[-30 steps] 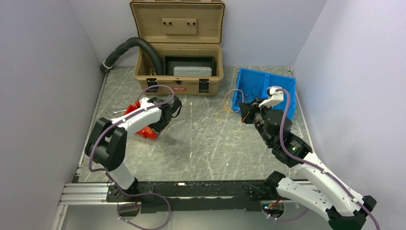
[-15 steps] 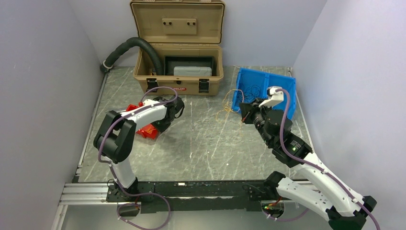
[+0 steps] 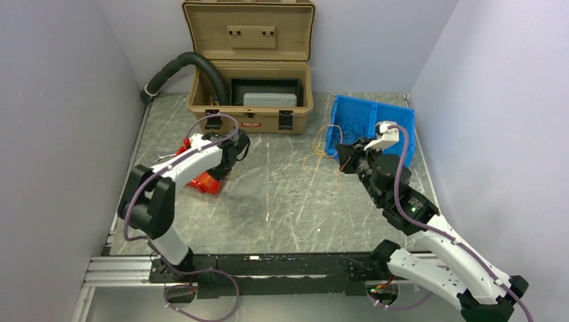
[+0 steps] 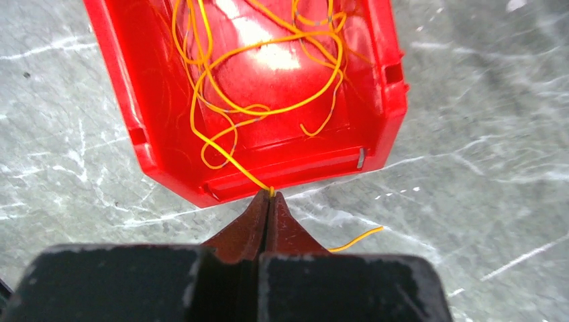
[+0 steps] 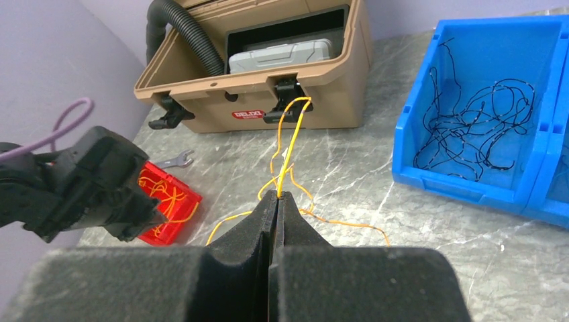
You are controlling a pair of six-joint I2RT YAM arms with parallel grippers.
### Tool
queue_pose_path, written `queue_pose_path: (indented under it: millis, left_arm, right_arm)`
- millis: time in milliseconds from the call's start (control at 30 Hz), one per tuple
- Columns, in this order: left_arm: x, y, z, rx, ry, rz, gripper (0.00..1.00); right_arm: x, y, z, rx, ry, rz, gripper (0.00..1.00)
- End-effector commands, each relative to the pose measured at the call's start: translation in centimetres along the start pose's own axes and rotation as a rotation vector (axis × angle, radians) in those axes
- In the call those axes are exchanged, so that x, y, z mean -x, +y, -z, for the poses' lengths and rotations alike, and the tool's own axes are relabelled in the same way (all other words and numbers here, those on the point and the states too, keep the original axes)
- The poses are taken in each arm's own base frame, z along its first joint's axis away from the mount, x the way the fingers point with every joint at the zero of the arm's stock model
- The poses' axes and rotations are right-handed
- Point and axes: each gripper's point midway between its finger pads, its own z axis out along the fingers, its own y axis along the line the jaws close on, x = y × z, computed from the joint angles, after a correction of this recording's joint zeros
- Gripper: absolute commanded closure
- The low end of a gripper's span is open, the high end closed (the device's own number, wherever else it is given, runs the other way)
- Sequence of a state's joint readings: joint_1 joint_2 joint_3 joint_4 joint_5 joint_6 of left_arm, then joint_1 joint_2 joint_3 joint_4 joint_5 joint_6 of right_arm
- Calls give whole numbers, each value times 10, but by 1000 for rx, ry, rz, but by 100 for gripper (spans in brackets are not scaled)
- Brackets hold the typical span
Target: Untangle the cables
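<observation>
My left gripper (image 4: 270,194) hangs over the near rim of a red bin (image 4: 121,87) and is shut on a yellow cable (image 4: 231,159) that runs up out of the tangle of yellow cables in the bin. A short tail pokes out to the right below the fingers. In the top view that gripper (image 3: 218,171) sits over the red bin (image 3: 204,184). My right gripper (image 5: 277,194) is shut on another yellow cable (image 5: 290,137), which loops up and trails over the table beside the blue bin (image 5: 463,188) of black cables (image 5: 470,127).
An open tan case (image 3: 251,100) with a black hose (image 3: 181,67) stands at the back. A small wrench (image 5: 176,159) lies near the red bin. Purple walls close in on both sides.
The left gripper has closed on the yellow cable at the red bin's rim, and its arm has shifted a little. The right arm has not moved.
</observation>
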State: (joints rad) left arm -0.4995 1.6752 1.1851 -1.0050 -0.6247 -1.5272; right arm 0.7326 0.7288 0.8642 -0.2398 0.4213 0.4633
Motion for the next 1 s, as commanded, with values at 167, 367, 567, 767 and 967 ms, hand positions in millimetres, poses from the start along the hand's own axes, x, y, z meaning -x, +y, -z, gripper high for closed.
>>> queue_pose_path:
  millis: [167,367,567,767,967]
  left_arm:
    - [53,6,8,-85,-12,55,100]
    - [67,19,-26,20,-27,45,100]
    - [59,25,-54,79,8,11,97]
    - [79,13,-29,-18,-14,-35,51]
    - [108,6,15,-168,-45,-64,24]
  right_arm:
    - [10,2,2,11,-30,-2,100]
    - [10,4,1,13,-26,1,100]
    - [9,4,1,8,-14,7,100]
    - [2,6,-4,15,5,11,100]
    - [-23,28,-28,98,82,14,100]
